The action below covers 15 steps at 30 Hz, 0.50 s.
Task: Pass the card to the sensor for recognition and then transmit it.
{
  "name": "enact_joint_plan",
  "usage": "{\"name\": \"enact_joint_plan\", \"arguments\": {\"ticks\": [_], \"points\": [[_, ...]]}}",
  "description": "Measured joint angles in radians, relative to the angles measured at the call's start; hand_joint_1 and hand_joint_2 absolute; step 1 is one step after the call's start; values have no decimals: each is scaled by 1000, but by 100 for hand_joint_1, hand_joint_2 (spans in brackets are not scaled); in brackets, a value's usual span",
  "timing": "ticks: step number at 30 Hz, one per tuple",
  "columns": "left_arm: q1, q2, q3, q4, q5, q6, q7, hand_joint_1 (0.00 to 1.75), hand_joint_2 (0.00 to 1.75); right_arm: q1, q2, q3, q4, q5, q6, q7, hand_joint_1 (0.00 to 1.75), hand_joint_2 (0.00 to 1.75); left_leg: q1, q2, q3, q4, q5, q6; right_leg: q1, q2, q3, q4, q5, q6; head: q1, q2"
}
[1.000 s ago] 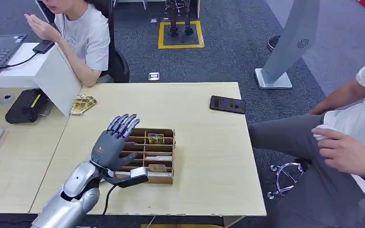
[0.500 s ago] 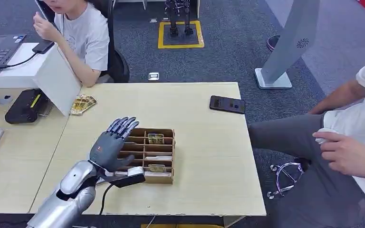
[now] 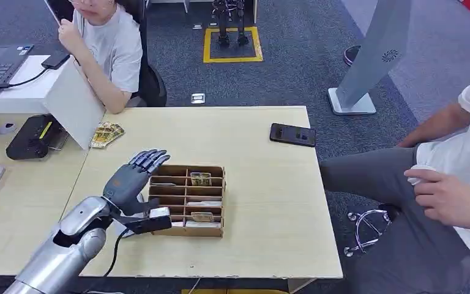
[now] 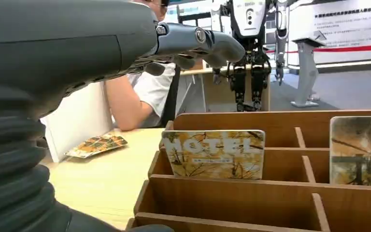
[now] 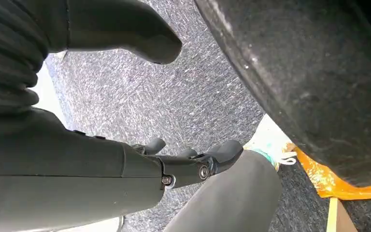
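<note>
Desk (image 3: 263, 245): compartment box (image 3: 186, 201) near the front left, cards (image 3: 201, 179) standing in its slots; left hand (image 3: 127, 184) at the box's left edge; phone (image 3: 292, 135) at right rear; loose cards (image 3: 106, 134) at left rear.

Robot lab or showroom: humanoid robot (image 4: 248, 29) on display, grey carpet (image 3: 281, 79).

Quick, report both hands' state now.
Left hand: open, holding nothing, fingers apart beside the brown wooden compartment box.
Right hand: open, holding nothing, hanging over grey carpet.
</note>
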State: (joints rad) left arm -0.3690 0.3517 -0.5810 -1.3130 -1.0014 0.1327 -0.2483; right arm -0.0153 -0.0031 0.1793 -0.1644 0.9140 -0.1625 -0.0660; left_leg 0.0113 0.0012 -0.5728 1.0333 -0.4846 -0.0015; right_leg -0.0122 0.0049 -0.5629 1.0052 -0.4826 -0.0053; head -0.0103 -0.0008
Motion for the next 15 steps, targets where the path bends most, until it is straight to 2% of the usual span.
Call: {"name": "enact_joint_plan", "arguments": {"ticks": [7, 15], "points": [[-4, 25, 0, -4, 5, -10, -3, 0, 175, 0, 0, -3, 0, 0, 3, -1, 0, 175, 0, 0, 0, 0, 0, 0, 0, 0, 0, 0, 0, 0, 0, 0], [-4, 28, 0, -6, 8, -12, -3, 0, 175, 0, 1, -5, 0, 4, 2, -2, 0, 175, 0, 0, 0, 0, 0, 0, 0, 0, 0, 0, 0, 0, 0, 0]]}}
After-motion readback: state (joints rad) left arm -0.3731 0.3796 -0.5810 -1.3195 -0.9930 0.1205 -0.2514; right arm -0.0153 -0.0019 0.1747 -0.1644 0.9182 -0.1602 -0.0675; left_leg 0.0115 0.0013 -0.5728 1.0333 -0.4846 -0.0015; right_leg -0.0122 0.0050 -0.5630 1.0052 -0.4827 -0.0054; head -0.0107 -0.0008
